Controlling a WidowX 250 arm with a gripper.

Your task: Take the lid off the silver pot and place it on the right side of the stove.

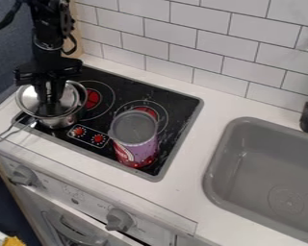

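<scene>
Pot [58,121]: shiny silver, long-handled | lid [31,99]: round (just as shiny) | hand [50,102]: spread or closed, can't tell

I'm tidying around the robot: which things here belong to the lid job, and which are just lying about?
For the job: silver pot, its lid, stove, hand.
Not needed: purple-and-red canister on the stove, grey sink, yellow item at lower left.

A fixed camera looks down at a slant from the front side of the counter [196,144], facing the tiled wall [208,43]. Its close view spans stove [173,98] and sink [247,180].
</scene>
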